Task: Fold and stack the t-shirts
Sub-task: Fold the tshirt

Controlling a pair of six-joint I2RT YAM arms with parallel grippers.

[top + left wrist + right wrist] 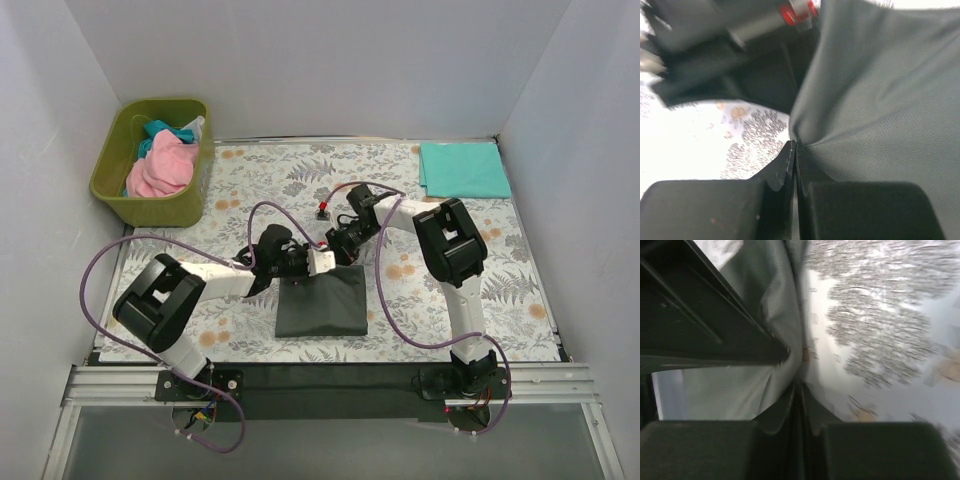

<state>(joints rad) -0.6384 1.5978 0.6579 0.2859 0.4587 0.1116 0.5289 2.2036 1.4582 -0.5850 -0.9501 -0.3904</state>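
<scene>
Left jaws and right jaws both pinching far edge of grey shirt [320, 305], seemingly tensioning cloth for clean fold on bench [525, 285].

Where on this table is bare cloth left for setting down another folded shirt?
Far strip between bin and teal shirt; right edge, nearer than that shirt. Crowded: centre, where left gripper and right gripper pinch the dark grey shirt.

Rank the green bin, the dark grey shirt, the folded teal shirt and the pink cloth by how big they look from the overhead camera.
1. green bin
2. dark grey shirt
3. folded teal shirt
4. pink cloth, partly buried in the bin
</scene>
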